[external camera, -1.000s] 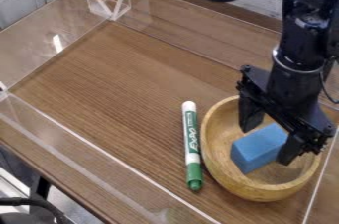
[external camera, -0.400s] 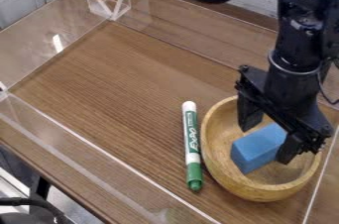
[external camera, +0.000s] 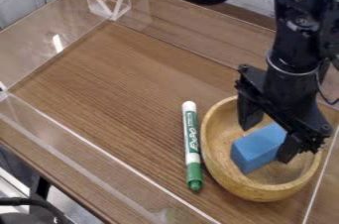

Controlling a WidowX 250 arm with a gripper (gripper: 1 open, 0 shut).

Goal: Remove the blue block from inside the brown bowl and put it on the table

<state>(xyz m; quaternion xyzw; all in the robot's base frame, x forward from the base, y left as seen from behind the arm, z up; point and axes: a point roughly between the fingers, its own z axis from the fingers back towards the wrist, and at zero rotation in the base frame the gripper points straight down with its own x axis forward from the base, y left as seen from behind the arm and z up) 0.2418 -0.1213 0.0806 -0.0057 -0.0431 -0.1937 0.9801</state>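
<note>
Tool point(external camera: 281, 134) jaws spread astride blue block point(external camera: 260, 149) in wooden bowl point(external camera: 219, 168).

Single black arm enters from upper right, forearm dropping near vertical. Wrist straight, gripper point(external camera: 282, 139) pointing straight down. Jaws spread wide, one finger point(external camera: 251, 112) at left, other at lower right. Nothing clamped between jaws. Cables loop beside arm.

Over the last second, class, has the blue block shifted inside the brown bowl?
No. The blue block sits in the same spot inside the brown bowl, beside the green marker.
</note>
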